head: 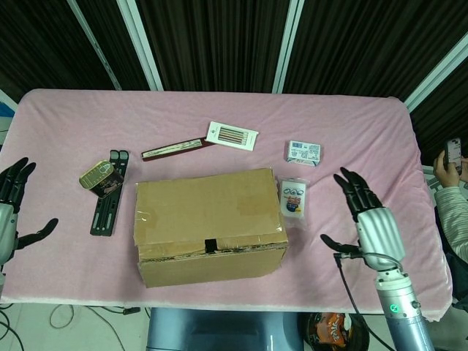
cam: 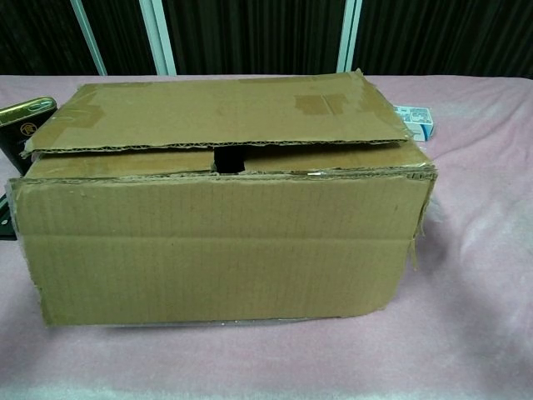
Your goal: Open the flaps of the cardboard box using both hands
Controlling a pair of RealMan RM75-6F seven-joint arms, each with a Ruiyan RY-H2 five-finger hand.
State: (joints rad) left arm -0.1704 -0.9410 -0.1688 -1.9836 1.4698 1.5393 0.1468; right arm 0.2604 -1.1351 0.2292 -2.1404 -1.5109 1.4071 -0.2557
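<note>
A brown cardboard box [head: 208, 223] sits near the front edge of the pink table, its top flaps lying down. The chest view fills with its front wall [cam: 221, 246]; the far top flap [cam: 216, 112] overlaps the near one, with a dark gap at the seam. My left hand [head: 9, 201] is at the far left edge of the head view, fingers spread, holding nothing, well away from the box. My right hand [head: 369, 219] hovers over the table to the right of the box, fingers apart and empty. Neither hand shows in the chest view.
Left of the box lie a gold tin [head: 100, 175] and a black tool [head: 108, 201]. Behind it are a long dark strip [head: 175, 148] and a white packet [head: 232, 136]. A small white box [head: 303, 152] and a sachet [head: 293, 198] lie right. A person [head: 452, 190] sits at the right edge.
</note>
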